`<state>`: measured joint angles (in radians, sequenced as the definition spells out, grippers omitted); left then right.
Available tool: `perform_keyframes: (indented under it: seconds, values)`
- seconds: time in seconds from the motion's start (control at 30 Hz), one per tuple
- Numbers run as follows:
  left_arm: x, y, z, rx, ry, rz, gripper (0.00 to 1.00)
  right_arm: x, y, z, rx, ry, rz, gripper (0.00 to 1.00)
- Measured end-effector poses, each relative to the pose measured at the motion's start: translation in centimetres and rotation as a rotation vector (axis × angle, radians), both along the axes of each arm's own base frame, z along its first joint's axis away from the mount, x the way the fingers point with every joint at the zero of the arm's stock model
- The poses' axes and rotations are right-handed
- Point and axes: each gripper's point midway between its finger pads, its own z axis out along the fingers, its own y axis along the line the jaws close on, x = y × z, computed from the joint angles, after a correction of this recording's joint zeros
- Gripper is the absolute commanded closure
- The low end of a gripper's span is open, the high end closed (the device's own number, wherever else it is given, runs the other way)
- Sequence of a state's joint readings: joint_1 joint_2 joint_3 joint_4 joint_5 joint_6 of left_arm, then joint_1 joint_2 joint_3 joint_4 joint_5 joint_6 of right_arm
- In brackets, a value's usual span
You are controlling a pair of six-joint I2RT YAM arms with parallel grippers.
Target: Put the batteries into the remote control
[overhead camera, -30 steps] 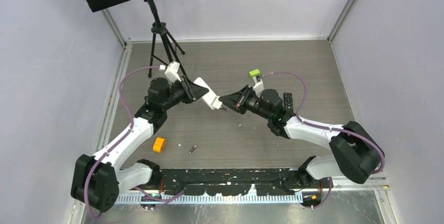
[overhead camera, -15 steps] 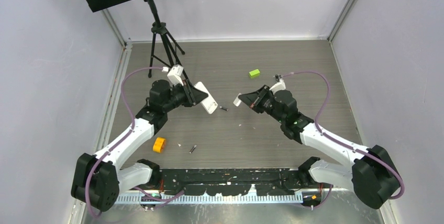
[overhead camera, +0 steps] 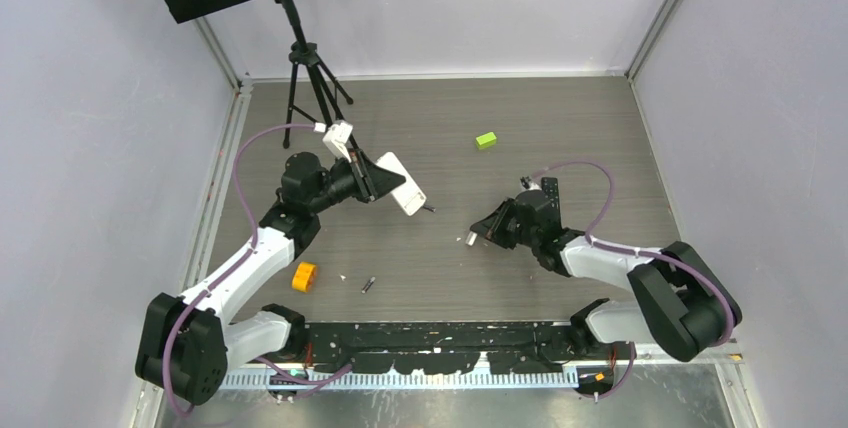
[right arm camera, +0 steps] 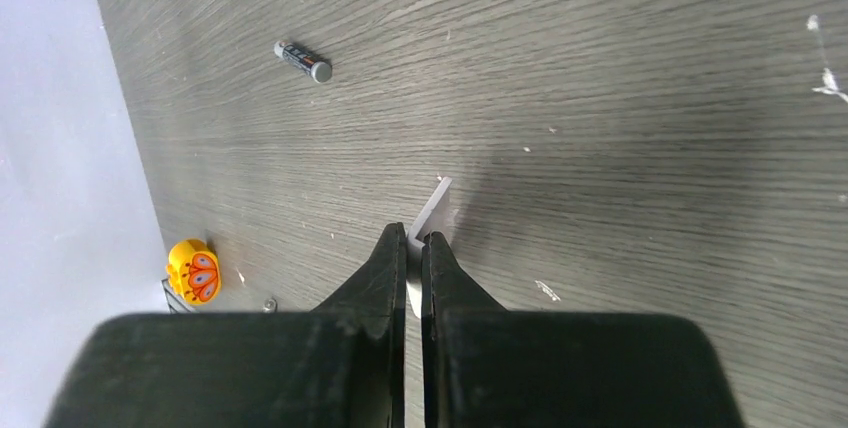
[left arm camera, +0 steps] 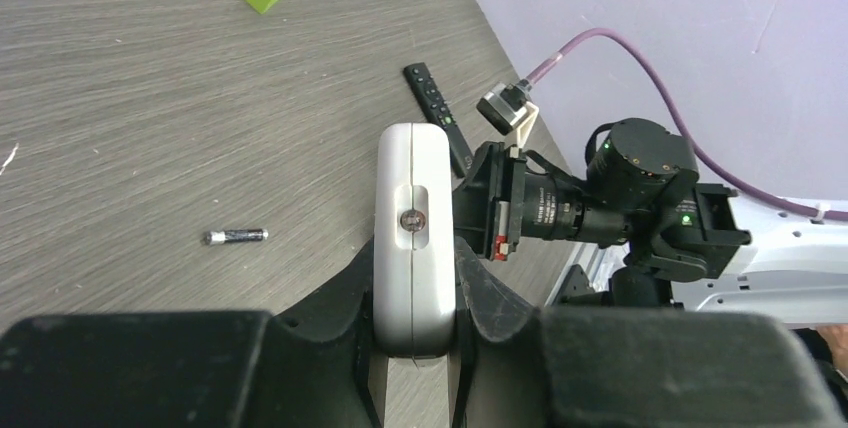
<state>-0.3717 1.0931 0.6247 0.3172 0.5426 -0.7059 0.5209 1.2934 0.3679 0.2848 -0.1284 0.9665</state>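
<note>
compartment seemingly opened – left jaws clamp the white remote [overhead camera: 401, 184] aloft at centre left, right jaws pinch a thin white strip [right arm camera: 431, 208], likely its cover, low over the bench [overhead camera: 560, 118] – next, release it and fetch the battery [right arm camera: 303, 61] at upper left.

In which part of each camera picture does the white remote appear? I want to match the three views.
Top external: white remote left of centre, clamped in the left end effector.
Left wrist: white remote at bottom centre.
Right wrist: not in it; the right end effector pinches a thin white piece.
Shared landmark: the loose battery beside the remote; battery mid-left in left wrist, battery upper left in right wrist.
</note>
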Motion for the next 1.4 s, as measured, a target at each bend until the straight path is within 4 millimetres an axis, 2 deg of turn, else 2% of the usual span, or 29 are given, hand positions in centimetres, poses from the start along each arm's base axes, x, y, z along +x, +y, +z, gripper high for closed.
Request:
perform_keyframes:
  seconds: [0.07, 0.2, 0.3, 0.37, 0.5, 0.57, 0.67, 0.8, 0.97, 1.1, 1.17, 1.27, 1.4]
  values:
    - [-0.1, -0.1, 0.2, -0.009, 0.0, -0.007, 1.0, 0.2, 0.1, 0.0, 0.01, -0.005, 0.006, 0.91]
    - [-0.2, -0.2, 0.4, -0.021, 0.001, -0.015, 1.0, 0.2, -0.1, -0.2, 0.017, -0.006, 0.0, 0.64]
    - [-0.2, -0.3, 0.5, -0.024, -0.001, -0.017, 1.0, -0.4, -1.0, -1.5, -0.023, 0.028, -0.021, 0.43]
    - [-0.2, -0.3, 0.5, -0.024, 0.0, -0.017, 1.0, -0.4, -1.4, -1.3, -0.032, 0.023, -0.037, 0.33]
    - [-0.4, -0.4, 0.5, -0.027, 0.002, -0.025, 1.0, -0.9, -2.7, 0.3, -0.068, -0.013, -0.055, 0.23]
    - [-0.5, -0.5, 0.7, -0.032, 0.001, -0.035, 1.0, -1.2, -3.0, 1.7, -0.066, -0.051, -0.053, 0.22]
    - [-1.0, -0.8, 1.4, -0.061, -0.008, -0.068, 1.0, -1.3, -2.2, 5.8, 0.016, -0.17, -0.008, 0.22]
    - [-2.3, -1.7, 3.8, -0.14, -0.05, -0.16, 1.0, -1.9, 0.5, 12.6, 0.225, -0.355, 0.104, 0.22]
    - [-4.0, -2.6, 7.1, -0.251, -0.104, -0.279, 1.0, -3.9, 3.8, 19.0, 0.439, -0.518, 0.244, 0.22]
    - [-5.1, -2.8, 9.1, -0.32, -0.126, -0.332, 1.0, -6.7, 6.9, 21.8, 0.52, -0.586, 0.376, 0.23]
    - [-5.4, -2.8, 9.7, -0.339, -0.131, -0.339, 1.0, -7.4, 8.1, 23.1, 0.545, -0.613, 0.418, 0.27]
    - [-5.8, -2.7, 10.5, -0.366, -0.13, -0.344, 0.97, -7.9, 9.3, 24.7, 0.574, -0.655, 0.448, 0.44]
    - [-6.4, -2.5, 11.3, -0.39, -0.126, -0.338, 0.97, -7.1, 9.8, 25.8, 0.592, -0.694, 0.425, 0.58]
